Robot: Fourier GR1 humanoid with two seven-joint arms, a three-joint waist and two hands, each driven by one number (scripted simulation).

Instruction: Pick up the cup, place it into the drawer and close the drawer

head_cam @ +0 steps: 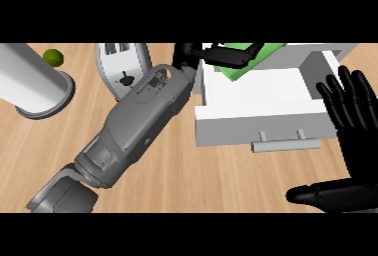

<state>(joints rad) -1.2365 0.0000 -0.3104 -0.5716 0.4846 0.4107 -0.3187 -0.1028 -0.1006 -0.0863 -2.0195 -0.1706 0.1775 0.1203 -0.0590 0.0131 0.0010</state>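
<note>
The green cup (249,66) hangs tilted over the back left corner of the open white drawer (258,102). My left hand (221,54) reaches across from the lower left, and its black fingers curl round the cup and hide part of it. The drawer is pulled out toward me, its grey handle (286,145) at the front. My right hand (360,145) rests open at the right edge beside the drawer, fingers up and thumb spread low, touching nothing.
A white roll on a grey round base (33,82) stands at the far left, with a small green lime (53,57) behind it. A white toaster-like appliance (122,62) sits behind my left forearm. Bare wooden counter (221,180) lies in front of the drawer.
</note>
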